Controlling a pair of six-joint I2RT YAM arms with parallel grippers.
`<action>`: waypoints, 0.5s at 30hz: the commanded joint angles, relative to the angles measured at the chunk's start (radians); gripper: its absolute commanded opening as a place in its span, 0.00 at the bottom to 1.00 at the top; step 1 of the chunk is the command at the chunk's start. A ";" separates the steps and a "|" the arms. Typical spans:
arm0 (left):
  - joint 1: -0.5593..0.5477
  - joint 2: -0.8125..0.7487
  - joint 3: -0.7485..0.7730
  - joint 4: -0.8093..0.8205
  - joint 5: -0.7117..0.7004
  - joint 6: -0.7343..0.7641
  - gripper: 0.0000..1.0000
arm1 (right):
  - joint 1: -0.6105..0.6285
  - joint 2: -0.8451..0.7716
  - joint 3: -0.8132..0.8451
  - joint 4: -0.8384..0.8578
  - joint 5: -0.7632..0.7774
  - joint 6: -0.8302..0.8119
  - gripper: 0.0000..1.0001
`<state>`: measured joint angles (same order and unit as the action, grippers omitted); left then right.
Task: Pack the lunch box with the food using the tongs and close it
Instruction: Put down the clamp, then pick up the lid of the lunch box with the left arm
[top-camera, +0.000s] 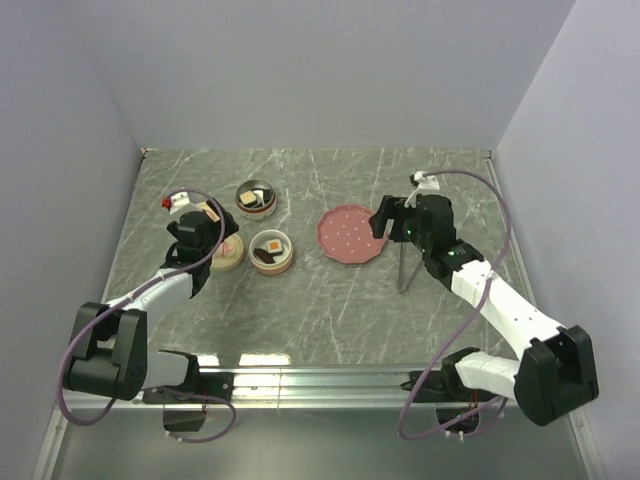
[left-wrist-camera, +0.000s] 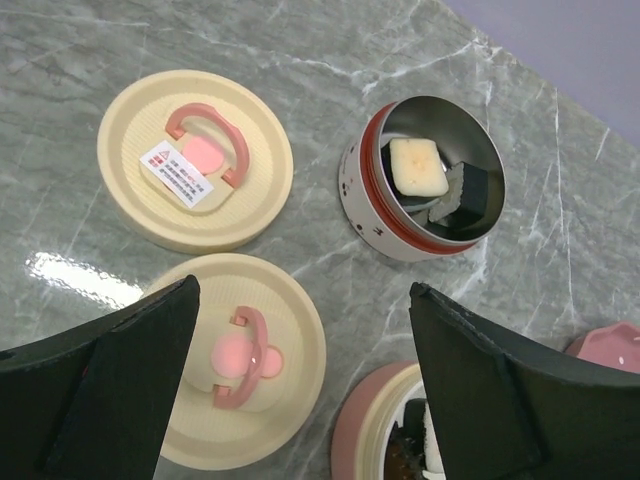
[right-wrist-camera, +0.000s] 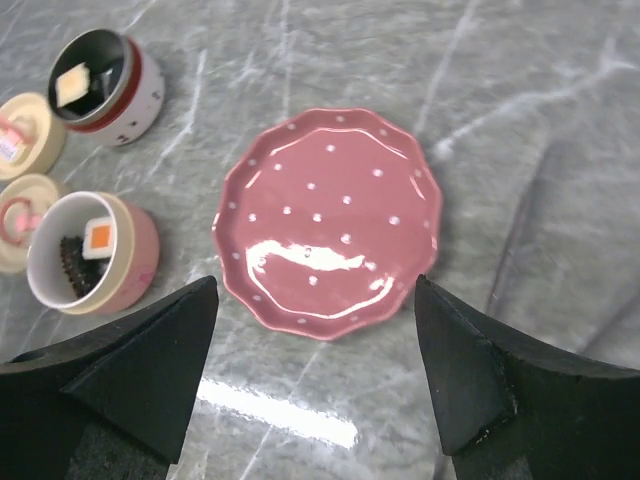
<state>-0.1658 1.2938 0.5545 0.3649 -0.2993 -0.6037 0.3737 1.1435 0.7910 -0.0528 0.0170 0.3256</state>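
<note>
Left fingers (left-wrist-camera: 110, 380): released, spread wide, nothing between them; positioned over the two lids.
Right fingers (right-wrist-camera: 130, 380): released, spread wide, grasping nothing; positioned by the right edge of the plate.
Tin (left-wrist-camera: 422, 180): white round box with a red band, uncovered, upright on the counter (top-camera: 330, 320), far left of the plate.
Cup (right-wrist-camera: 95, 250): cream-and-pink round box, uncovered, upright, nearer than the tin, left of the plate.
Food (left-wrist-camera: 418, 165): inside the two boxes. The tin holds a cream-topped piece and a dark block (left-wrist-camera: 470, 190), touching. The cup holds an orange-topped piece (right-wrist-camera: 100, 237) beside a dark brown piece (right-wrist-camera: 72, 262).
Lids (left-wrist-camera: 195, 160): two cream discs with pink handles, flat on the counter, left of the boxes, just beside each other. One carries a white label.
Tongs (top-camera: 403, 272): on the counter to the right of the plate, beside the right arm, pointing towards the near edge. Neither set of fingers touches them.
Plate (right-wrist-camera: 330, 220): pink, scalloped, white dots, between the cup and the tongs.
</note>
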 joint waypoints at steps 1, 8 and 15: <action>-0.026 -0.024 -0.007 -0.010 -0.035 -0.034 0.92 | 0.004 0.068 0.030 0.129 -0.117 -0.060 0.86; -0.074 -0.051 -0.033 -0.104 -0.087 -0.090 0.91 | 0.005 0.196 0.096 0.166 -0.175 -0.074 0.85; -0.075 -0.024 -0.016 -0.168 -0.122 -0.125 0.89 | 0.004 0.234 0.099 0.200 -0.219 -0.066 0.85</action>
<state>-0.2371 1.2697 0.5274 0.2302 -0.3798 -0.6968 0.3744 1.3758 0.8394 0.0776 -0.1673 0.2707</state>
